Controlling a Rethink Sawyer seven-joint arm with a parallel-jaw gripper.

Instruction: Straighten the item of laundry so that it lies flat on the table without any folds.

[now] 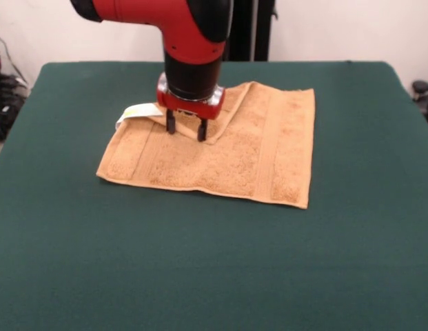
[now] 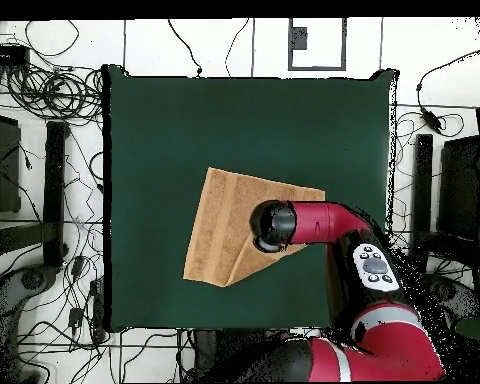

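The towel (image 1: 220, 152) lies on the worktop (image 1: 351, 262), near its middle, a little toward the far side in the front view. The tool (image 1: 186, 127) stands over the towel's far left part, its fingers (image 1: 171, 123) down on the cloth. A tag (image 1: 139, 112) sticks out just left of the tool. Beside the tool, one corner is folded over onto the towel.

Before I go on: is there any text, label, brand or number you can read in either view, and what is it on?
No readable text in either view.
White tag on the towel: any print is too small to read.
Control pad on the arm: buttons show, no legible markings.
The gripper and the table carry no visible lettering.
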